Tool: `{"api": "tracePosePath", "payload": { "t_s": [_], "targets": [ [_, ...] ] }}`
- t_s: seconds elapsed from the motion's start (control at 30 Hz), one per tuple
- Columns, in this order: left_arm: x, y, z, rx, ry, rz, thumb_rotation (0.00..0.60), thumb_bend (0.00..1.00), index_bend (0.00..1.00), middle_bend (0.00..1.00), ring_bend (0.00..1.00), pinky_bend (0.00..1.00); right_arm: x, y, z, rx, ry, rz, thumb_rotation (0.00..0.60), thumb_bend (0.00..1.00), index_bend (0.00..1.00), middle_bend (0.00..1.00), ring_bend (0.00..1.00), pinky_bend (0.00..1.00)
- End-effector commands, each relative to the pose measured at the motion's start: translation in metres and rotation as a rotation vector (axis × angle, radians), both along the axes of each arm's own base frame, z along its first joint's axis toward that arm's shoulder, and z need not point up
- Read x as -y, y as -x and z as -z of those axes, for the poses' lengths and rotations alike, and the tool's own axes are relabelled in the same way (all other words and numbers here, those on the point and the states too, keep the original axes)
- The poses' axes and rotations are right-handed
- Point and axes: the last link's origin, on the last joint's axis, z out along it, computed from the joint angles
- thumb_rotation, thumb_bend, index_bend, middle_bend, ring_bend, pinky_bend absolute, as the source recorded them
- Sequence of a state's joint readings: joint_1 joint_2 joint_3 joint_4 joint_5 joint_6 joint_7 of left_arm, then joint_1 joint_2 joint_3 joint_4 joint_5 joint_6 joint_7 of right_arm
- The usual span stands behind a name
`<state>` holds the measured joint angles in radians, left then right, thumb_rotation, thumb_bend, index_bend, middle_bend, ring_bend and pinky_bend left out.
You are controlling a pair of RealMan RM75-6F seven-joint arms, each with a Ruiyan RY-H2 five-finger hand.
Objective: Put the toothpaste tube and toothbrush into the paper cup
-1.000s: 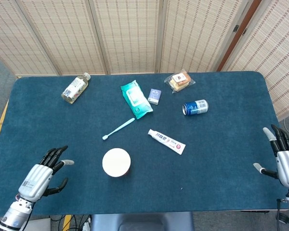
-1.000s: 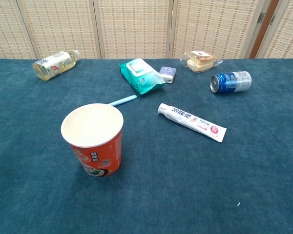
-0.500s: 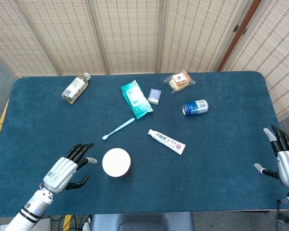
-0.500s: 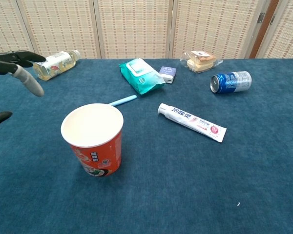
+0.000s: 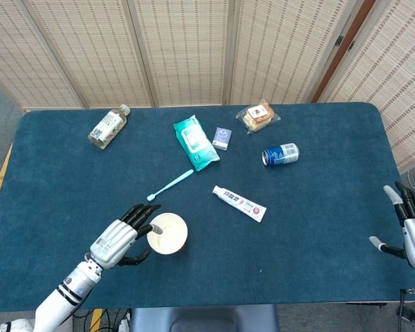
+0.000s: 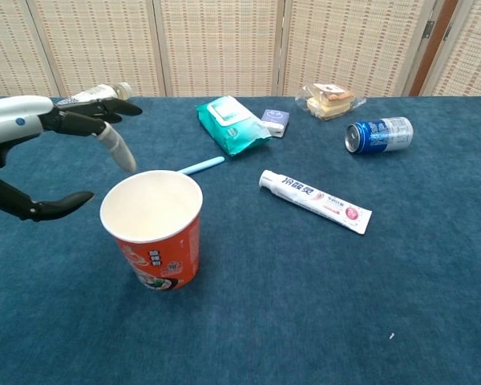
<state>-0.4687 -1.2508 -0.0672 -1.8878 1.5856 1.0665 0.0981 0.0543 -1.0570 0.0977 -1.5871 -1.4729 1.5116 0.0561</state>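
The paper cup [image 6: 153,228] stands upright near the front of the blue desk [image 5: 318,235], orange-red with printed pictures, its inside white and empty. The left robot hand [image 5: 122,238] hovers just beside it, fingers spread, holding nothing. The right robot hand [image 5: 409,232] waits spread and unladen at the desk's right edge. Farther back lies the white toothpaste tube [image 6: 315,200] with red print, and the pale blue toothbrush [image 5: 170,185].

Blue-carpeted table [image 5: 318,207]: paper cup [image 5: 167,233] near-left, toothbrush [image 5: 170,185] and toothpaste tube [image 5: 239,203] mid-table, bottle [image 5: 108,126], wipes pack [image 5: 195,142], small box [image 5: 222,138], sandwich [image 5: 258,116], can [image 5: 280,153] farther back.
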Motion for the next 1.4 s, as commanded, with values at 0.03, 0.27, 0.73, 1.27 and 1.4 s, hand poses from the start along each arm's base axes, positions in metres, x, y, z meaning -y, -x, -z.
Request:
{"api": "tracePosePath", "payload": {
  "t_s": [0.03, 0.27, 0.73, 1.27, 1.4],
  "targets": [
    [-0.002, -0.004, 0.004, 0.003, 0.007, 0.011, 0.600, 0.42, 0.32, 0.00, 0.00, 0.00, -0.001, 0.002, -0.001, 0.002, 0.001, 0.006, 0.600, 0.00, 0.05, 0.04, 0.06, 0.43],
    [-0.007, -0.015, 0.013, -0.003, 0.016, 0.051, 0.600, 0.45, 0.32, 0.00, 0.00, 0.00, -0.004, 0.007, 0.001, 0.015, -0.003, 0.016, 0.600, 0.00, 0.05, 0.04, 0.06, 0.43],
    [-0.009, -0.013, 0.021, -0.165, 0.101, 0.082, 0.600, 0.54, 0.23, 0.00, 0.00, 0.00, -0.007, 0.013, 0.001, 0.029, -0.003, 0.030, 0.600, 0.00, 0.05, 0.04, 0.06, 0.43],
    [0.003, -0.018, 0.017, -0.236, 0.187, 0.075, 0.600, 0.52, 0.08, 0.00, 0.00, 0.00, -0.009, 0.018, 0.006, 0.043, -0.011, 0.039, 0.600, 0.00, 0.05, 0.04, 0.06, 0.43],
    [0.002, -0.016, 0.021, -0.231, 0.193, 0.061, 0.600, 0.41, 0.07, 0.00, 0.00, 0.00, -0.009, 0.018, 0.008, 0.046, -0.015, 0.040, 0.600, 0.00, 0.06, 0.04, 0.06, 0.43]
  ]
}}
